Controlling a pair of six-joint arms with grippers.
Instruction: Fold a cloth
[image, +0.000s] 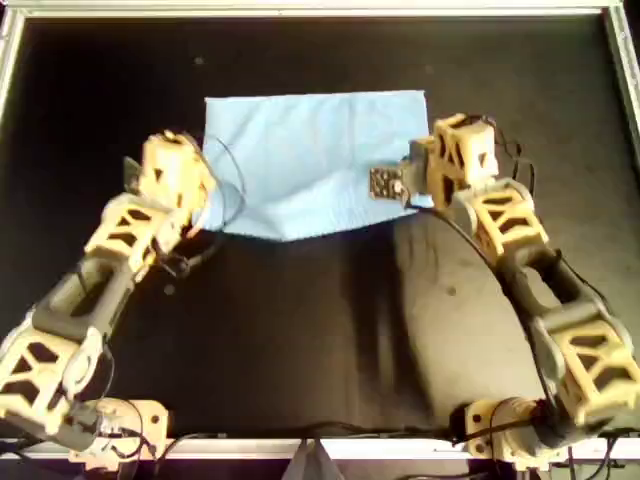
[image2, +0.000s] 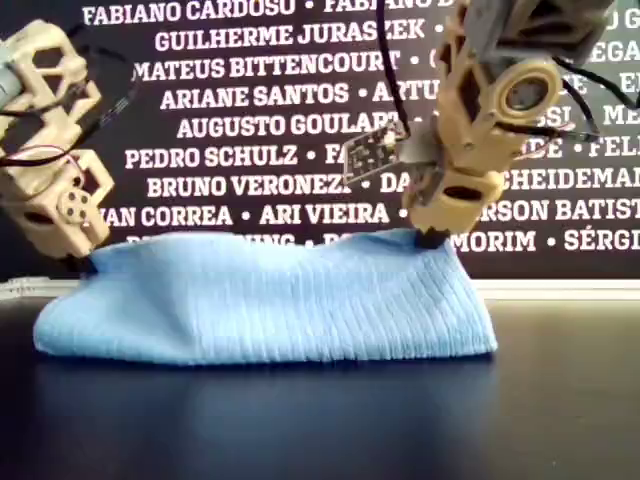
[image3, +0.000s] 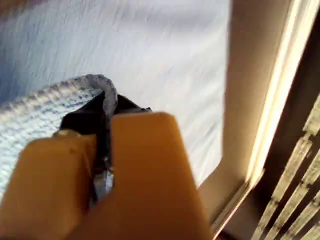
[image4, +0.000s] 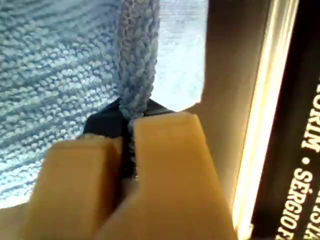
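On black table (image: 300, 340), cloth (image: 310, 160) lies.

There are one light-blue cloth (image: 310, 160), two arms, and two yellow grippers, the left gripper (image3: 105, 145) and the right gripper (image4: 131, 145).

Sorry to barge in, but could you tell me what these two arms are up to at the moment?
They are folding a light-blue cloth on the black table. Each gripper is shut on a pinch of its edge: the left gripper at the overhead view's left side, the right gripper at that view's right. The pinched edge is held up off the table, and the rest of the cloth sags under it in a doubled-over hump.
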